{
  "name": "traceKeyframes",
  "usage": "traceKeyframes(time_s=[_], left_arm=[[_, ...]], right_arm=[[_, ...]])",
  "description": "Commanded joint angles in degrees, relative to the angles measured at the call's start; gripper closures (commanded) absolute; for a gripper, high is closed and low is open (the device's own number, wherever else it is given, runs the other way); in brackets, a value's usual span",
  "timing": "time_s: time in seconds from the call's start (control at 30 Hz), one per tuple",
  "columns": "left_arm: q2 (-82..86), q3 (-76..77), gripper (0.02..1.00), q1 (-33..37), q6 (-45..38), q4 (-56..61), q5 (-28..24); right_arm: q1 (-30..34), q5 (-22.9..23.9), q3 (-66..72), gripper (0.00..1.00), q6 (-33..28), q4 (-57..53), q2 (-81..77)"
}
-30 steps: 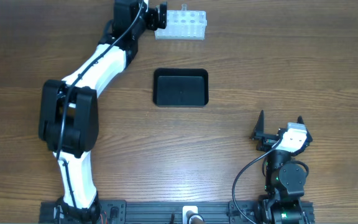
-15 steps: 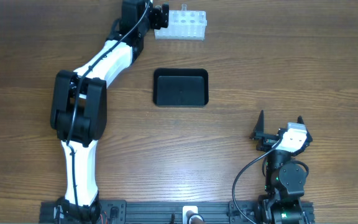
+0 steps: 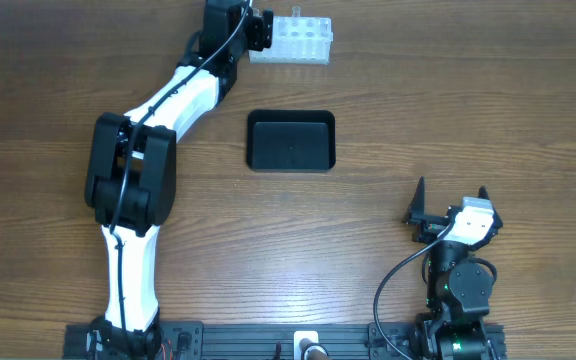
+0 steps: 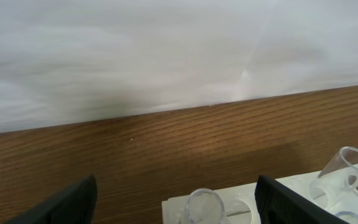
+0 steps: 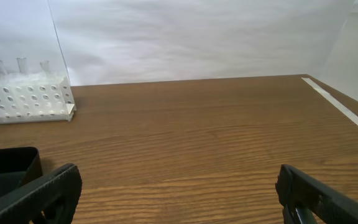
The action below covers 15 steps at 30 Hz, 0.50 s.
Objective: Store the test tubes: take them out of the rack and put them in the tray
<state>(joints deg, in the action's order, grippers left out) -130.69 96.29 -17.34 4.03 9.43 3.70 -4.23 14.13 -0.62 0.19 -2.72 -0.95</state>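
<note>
Two fingers apart, the left gripper [image 3: 261, 28] hangs at the end of the rack [image 3: 291, 41], a test tube [image 4: 204, 207] standing between them. Right gripper [image 3: 450, 192], fingers apart too, sits by its base; the tray [image 3: 290, 140] lies near the rack.

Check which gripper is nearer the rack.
Left. The left gripper is at the rack's end, open, a tube between its fingers. The right gripper sits open near its base, well beyond the tray.
</note>
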Motion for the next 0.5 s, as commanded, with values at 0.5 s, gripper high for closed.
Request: traceKeyframes(time_s=[0.5], left_arm=[[-2.78, 1.55, 0.496, -0.20, -0.61, 2.34, 0.92]], right_arm=[[-0.04, 0.92, 0.31, 0.007, -0.04, -0.07, 0.20]])
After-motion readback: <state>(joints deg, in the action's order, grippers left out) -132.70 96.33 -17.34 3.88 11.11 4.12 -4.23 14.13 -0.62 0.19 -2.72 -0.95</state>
